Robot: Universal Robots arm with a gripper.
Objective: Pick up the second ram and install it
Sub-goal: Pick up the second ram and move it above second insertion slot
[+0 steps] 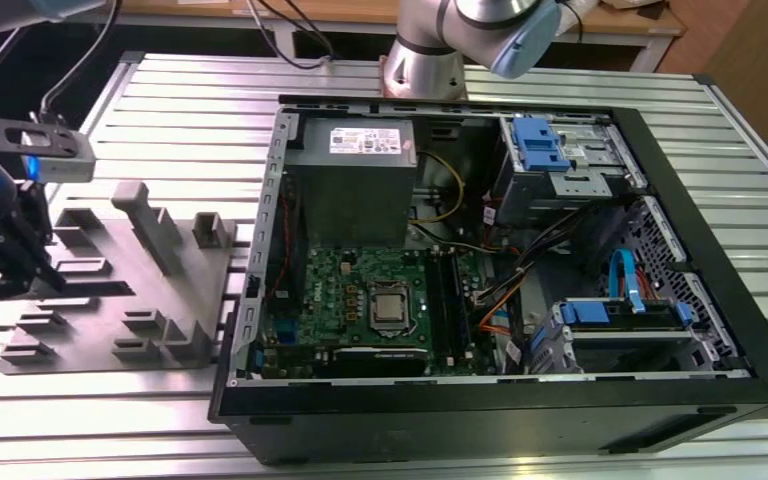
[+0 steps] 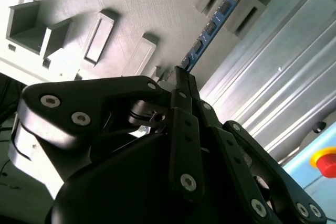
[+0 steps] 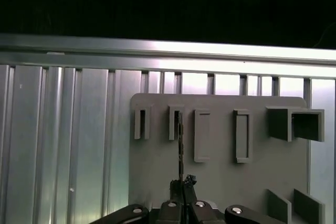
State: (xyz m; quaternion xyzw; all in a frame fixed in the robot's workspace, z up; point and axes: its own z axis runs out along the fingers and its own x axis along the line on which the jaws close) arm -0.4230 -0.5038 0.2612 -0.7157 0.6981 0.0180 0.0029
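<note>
Pinching the second ram [image 2: 211, 29] by its end edge, claw [image 2: 181, 76] over grey holder [image 2: 136, 3], ribbed table [image 2: 278, 51] alongside.

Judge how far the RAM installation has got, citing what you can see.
Done: the gripper is at the grey holder tray, shut on the second ram. In hand: that ram, its far end between the tray's posts; whether it is lifted is unclear. Left: it is not yet in the motherboard.

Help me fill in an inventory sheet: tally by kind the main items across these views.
Computer case: 1
Grey holder plate: 1
Second ram: 1
Robot arm: 1
Gripper: 1
Total: 5
</note>
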